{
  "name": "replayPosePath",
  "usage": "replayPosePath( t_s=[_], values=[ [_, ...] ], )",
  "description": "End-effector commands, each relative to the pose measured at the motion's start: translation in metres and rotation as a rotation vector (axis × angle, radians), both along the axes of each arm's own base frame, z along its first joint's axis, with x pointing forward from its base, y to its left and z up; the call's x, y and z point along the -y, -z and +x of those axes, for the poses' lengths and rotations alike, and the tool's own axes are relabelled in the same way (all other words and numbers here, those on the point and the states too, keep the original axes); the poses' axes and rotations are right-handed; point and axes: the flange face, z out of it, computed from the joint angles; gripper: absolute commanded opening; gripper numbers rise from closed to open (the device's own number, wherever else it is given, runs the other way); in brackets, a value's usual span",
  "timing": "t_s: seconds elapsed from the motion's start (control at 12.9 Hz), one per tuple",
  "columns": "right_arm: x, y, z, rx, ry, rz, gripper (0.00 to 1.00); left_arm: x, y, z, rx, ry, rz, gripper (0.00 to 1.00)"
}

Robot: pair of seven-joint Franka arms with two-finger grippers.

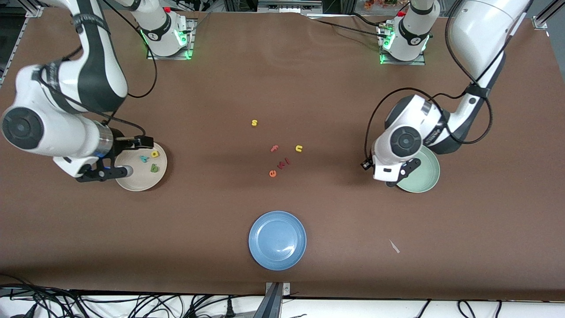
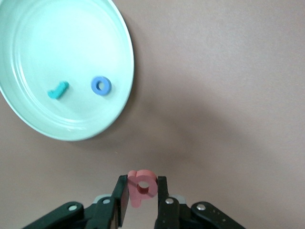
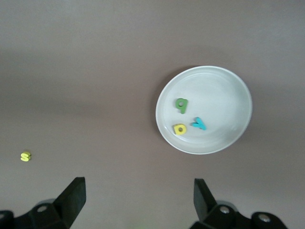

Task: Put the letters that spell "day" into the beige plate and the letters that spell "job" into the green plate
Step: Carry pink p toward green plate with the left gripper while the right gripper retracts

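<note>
My left gripper [image 2: 142, 178] is shut on the pinkish-red bowl-and-stem letter [image 2: 143, 185]. It hangs over bare table beside the green plate [image 2: 57, 43], off its rim. In that plate lie the teal "j" [image 2: 58, 89] and the blue "o" [image 2: 101, 86]. In the front view the left gripper [image 1: 402, 173] is at the green plate's [image 1: 427, 176] edge. My right gripper [image 3: 138, 182] is open and holds nothing. It is over the rim of the beige plate [image 1: 132, 181]. That plate holds the olive-green letter [image 1: 154, 168], the yellow letter [image 1: 154, 154] and the teal "y" [image 1: 144, 158].
Mid-table lie a yellow "s" [image 1: 254, 123], a pink "f" [image 1: 274, 148], a yellow "u" [image 1: 299, 148], an orange-red "e" [image 1: 272, 173] and small red pieces [image 1: 283, 163]. A blue plate [image 1: 277, 240] sits nearer the front camera. A white scrap [image 1: 394, 246] lies toward the left arm's end.
</note>
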Motion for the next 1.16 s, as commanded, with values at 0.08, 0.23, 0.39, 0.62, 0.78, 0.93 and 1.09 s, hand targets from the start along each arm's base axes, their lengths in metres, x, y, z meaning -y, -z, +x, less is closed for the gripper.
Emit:
replayPosePath(
  t_s=[0.08, 0.23, 0.39, 0.62, 0.78, 0.93, 1.09],
  values=[
    [0.032, -0.064, -0.029, 0.046, 0.027, -0.023, 1.00, -0.060, -0.019, 0.008, -0.057, 0.197, -0.154, 0.00],
    [0.048, -0.077, -0.031, 0.064, 0.052, -0.019, 1.00, -0.096, -0.019, 0.013, -0.075, 0.299, -0.201, 0.00],
    [0.066, -0.089, -0.030, 0.106, 0.083, -0.012, 1.00, -0.137, -0.015, 0.018, -0.075, 0.396, -0.254, 0.00],
    [0.074, -0.110, -0.037, 0.123, 0.072, -0.001, 1.00, -0.179, 0.007, 0.023, -0.066, 0.528, -0.330, 0.00],
    [0.076, -0.112, -0.035, 0.136, 0.044, -0.008, 1.00, -0.186, 0.026, 0.023, -0.067, 0.558, -0.349, 0.00],
    [0.097, -0.117, -0.037, 0.136, 0.078, -0.011, 1.00, -0.204, 0.061, 0.022, -0.065, 0.571, -0.378, 0.00],
    [0.107, -0.130, -0.040, 0.149, 0.092, -0.012, 1.00, -0.216, 0.080, 0.023, -0.056, 0.620, -0.381, 0.00]
  ],
)
